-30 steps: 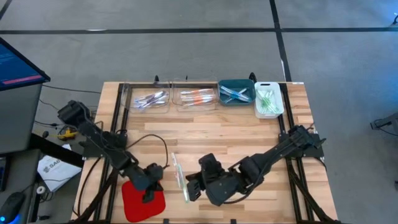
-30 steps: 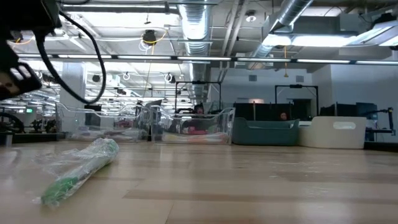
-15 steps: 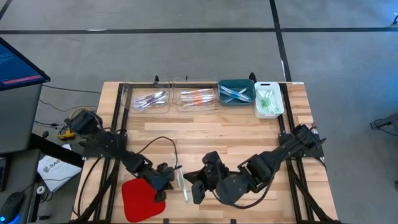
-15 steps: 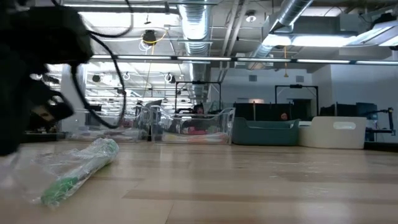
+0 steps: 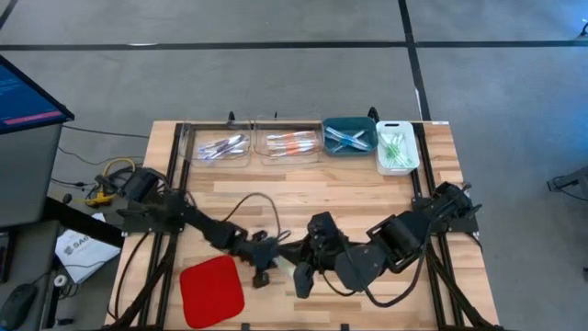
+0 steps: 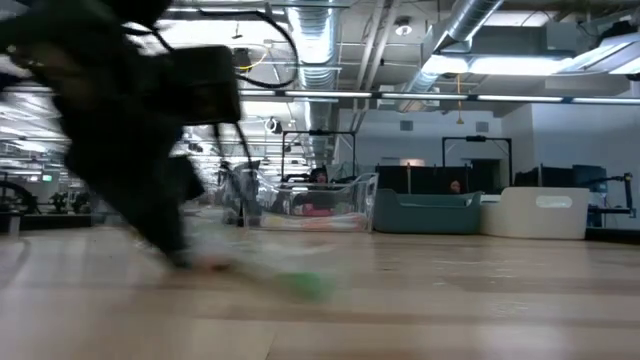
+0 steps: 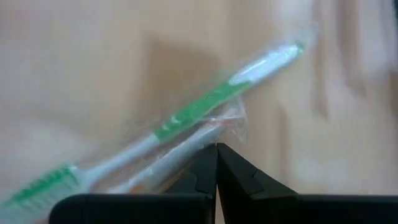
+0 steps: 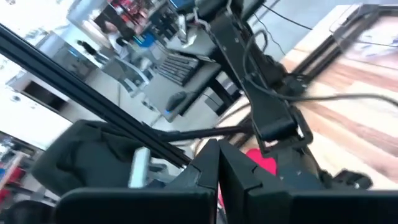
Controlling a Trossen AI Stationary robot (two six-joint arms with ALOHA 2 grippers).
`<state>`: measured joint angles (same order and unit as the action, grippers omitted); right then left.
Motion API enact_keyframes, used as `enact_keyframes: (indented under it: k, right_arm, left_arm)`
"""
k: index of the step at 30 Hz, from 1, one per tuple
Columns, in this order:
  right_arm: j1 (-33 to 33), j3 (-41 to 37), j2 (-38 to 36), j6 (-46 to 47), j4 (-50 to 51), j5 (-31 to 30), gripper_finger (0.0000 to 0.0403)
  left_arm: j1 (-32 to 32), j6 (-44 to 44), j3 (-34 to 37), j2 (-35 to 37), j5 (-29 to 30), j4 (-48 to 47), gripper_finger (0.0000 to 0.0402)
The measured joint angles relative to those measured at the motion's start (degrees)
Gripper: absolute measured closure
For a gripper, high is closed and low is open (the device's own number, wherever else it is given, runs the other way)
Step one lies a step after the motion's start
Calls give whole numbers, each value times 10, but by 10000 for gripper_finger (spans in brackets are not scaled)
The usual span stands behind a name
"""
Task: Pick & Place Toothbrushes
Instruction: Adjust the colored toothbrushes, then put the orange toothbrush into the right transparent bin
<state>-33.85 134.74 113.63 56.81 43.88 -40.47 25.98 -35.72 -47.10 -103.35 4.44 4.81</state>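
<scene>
We see two dark, jointed arms of matte black segments, each ending in a pair of black, wedge-shaped fingers (image 7: 233,180); a thin black cable (image 5: 241,204) loops off our left arm.

Four bins (image 5: 309,144) stand in a row along the table's (image 5: 367,198) 12 o'clock edge, toothbrushes (image 5: 393,147) lying in each. A square pad (image 5: 211,291) lies on the table near its 7 o'clock corner. Near the 6 o'clock edge, the left gripper (image 5: 264,272) sits at the pad's 3 o'clock, with the right gripper (image 5: 303,279) just beside it, again at 3 o'clock. A wrapped toothbrush (image 7: 186,118) is held in the left gripper's closed tips. A monitor (image 5: 28,97) stands off the table at 9 o'clock
</scene>
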Motion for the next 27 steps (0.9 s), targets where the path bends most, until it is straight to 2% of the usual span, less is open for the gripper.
enact_keyframes:
  k: [5, 12, 16, 23, 27]
  right_arm:
    - [0, 0, -21, 0, 63, 1, 403]
    - [-3, 0, -52, -3, 140, 1, 403]
    - [-6, 0, -61, -23, 162, 0, 403]
    - [3, 0, -77, -58, 178, 1, 403]
    - [10, 0, -78, -82, 165, 1, 403]
  left_arm:
    - [-71, 28, -38, -22, -10, 4, 401]
    - [-168, 58, -89, -82, -94, 9, 401]
    - [-182, 81, -112, -80, -77, -8, 401]
    - [-169, 84, -121, -5, -60, -15, 401]
    - [-134, 88, -122, 80, -13, -40, 401]
